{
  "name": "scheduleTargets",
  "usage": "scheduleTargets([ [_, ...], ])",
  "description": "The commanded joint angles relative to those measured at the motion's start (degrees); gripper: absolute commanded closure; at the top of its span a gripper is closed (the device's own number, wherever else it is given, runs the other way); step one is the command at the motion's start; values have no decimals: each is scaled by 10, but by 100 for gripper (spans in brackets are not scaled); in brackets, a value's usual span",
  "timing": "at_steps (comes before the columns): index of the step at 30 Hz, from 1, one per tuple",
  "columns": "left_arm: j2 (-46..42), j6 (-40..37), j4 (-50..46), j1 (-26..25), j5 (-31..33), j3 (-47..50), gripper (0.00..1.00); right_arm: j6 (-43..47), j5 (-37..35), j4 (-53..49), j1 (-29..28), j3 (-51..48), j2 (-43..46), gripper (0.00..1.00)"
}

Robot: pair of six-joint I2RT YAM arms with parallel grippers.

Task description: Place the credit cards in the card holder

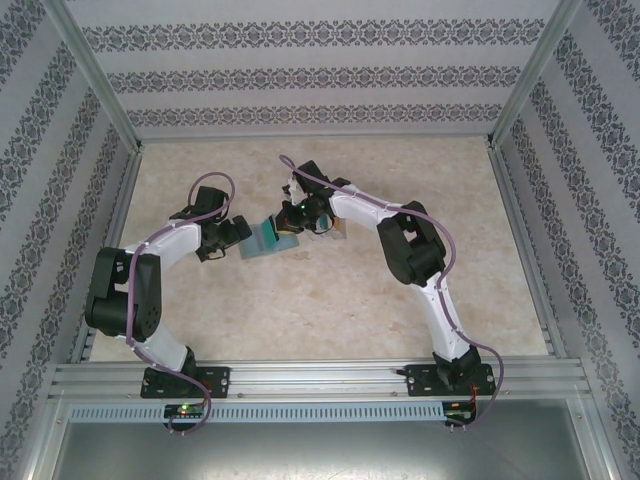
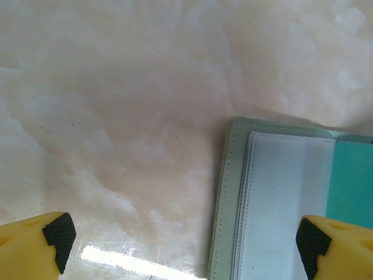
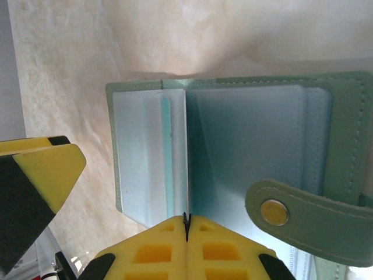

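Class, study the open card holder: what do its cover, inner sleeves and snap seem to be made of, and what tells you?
Card holder cover: probably leather or faux leather, matte, with stitched edges. Sleeves: thin clear plastic, slightly frosted; a teal card shows through. Snap: likely metal, brassy and shiny.

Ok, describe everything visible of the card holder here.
The card holder is a soft grey-green stitched wallet lying open on the table. Inside are clear plastic sleeves, one showing a teal card. Its tab with a metal snap is unfastened. The right pincer is shut on one sleeve, standing it up; the open left pincer hangs over its edge.
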State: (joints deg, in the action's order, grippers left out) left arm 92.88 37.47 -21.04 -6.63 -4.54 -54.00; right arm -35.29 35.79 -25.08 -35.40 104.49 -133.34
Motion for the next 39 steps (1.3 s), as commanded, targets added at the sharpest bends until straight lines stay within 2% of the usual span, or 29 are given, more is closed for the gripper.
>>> scheduleTargets([
  [1,-11,-10,-4,6,-6,8,1,-11,-15,-18,-14,3,23,100],
  [13,-1,1,-2,12,-17,10,1,-35,-3,-20,-25,24,-1,100],
  [19,-6,16,-7,40,-31,23,1,-43,20,-16,-25,34,-3,100],
  [29,-57,32,-3,83,-27,59,1,-32,0,-15,-32,30,-14,100],
  [39,-54,29,-3,89,-39,63,1,-5,-5,-33,-27,27,-4,100],
])
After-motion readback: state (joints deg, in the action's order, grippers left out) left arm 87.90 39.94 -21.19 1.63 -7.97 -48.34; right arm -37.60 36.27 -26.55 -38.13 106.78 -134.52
